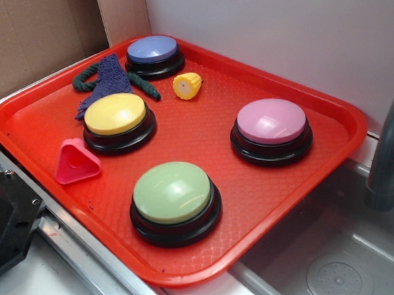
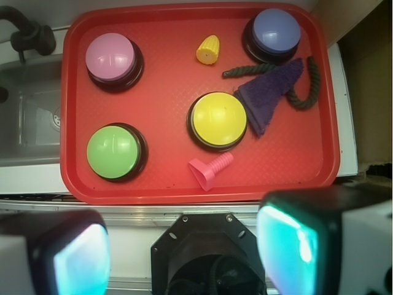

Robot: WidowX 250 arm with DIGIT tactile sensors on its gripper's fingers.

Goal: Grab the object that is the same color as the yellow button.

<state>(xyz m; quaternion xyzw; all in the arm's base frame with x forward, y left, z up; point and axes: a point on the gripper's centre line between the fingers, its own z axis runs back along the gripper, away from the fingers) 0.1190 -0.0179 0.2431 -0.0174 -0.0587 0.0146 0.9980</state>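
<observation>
The object, a small yellow ribbed corn-like toy [image 1: 187, 85] [image 2: 208, 50], lies on its side at the back of the red tray [image 1: 290, 190] [image 2: 166, 178], between the blue-domed and pink-domed buttons. The yellow button [image 1: 117, 118] [image 2: 217, 120] sits near the tray's left middle. In the wrist view my gripper [image 2: 184, 255] hangs high above the tray's near edge, over the robot's black base, fingers wide apart and nothing between them. The gripper is out of the exterior view.
On the tray also stand a green button [image 1: 174, 199] [image 2: 115, 151], a pink button [image 1: 272, 128] [image 2: 112, 59] and a blue button [image 1: 153, 54] [image 2: 274, 32]. A pink triangular piece [image 1: 76, 163] [image 2: 210, 170], a purple cloth [image 1: 108, 82] [image 2: 268, 93] and green rope [image 2: 304, 95] lie there. A sink and faucet [image 1: 391, 137] adjoin.
</observation>
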